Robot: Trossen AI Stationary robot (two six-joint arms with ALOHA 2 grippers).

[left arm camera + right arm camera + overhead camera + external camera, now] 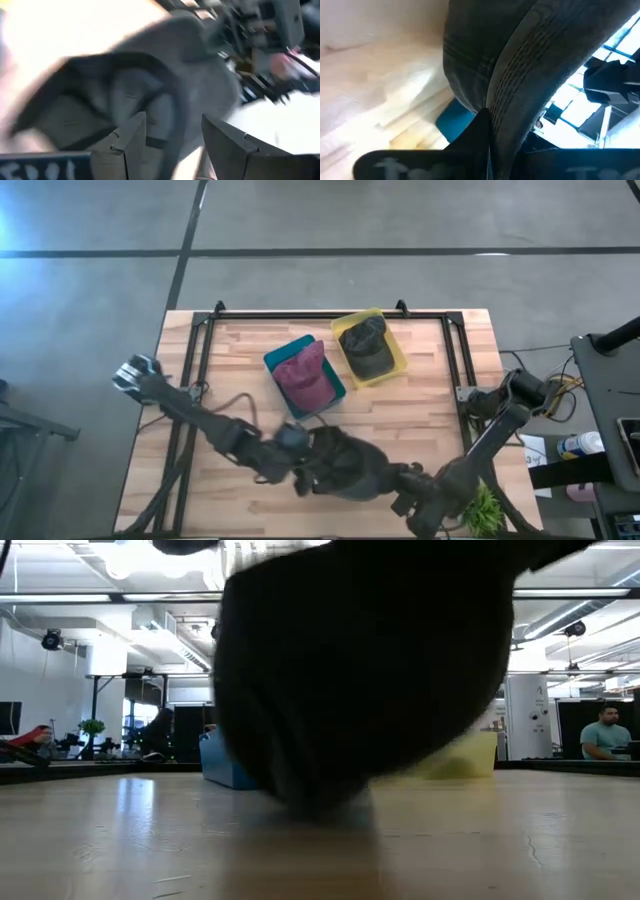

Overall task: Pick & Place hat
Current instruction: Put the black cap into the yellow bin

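Observation:
A dark grey hat (345, 465) hangs between my two arms near the table's front edge. It fills the low view as a dark mass (360, 670) just above the wood. My right gripper (487, 145) is shut on it from the hat's right side (398, 485). At the hat's left side (300, 475), my left gripper (172, 150) stands open. Its two fingers flank an edge of the hat's open underside (125, 95). My right gripper pinches the hat's stitched brim (512, 100) between its two shut fingers, at the brim's edge. It comes slanting down from the table's right. The hat hangs from this hold, low over the table. My left gripper: whether its open fingers touch the hat cannot be told.
Farther back on the table, a blue bin (275, 360) holds a maroon hat (305, 375), and a yellow bin (398, 360) holds another dark hat (365, 345). A green tuft (485, 508) sits by the near right corner. A person (605, 735) sits in the room beyond.

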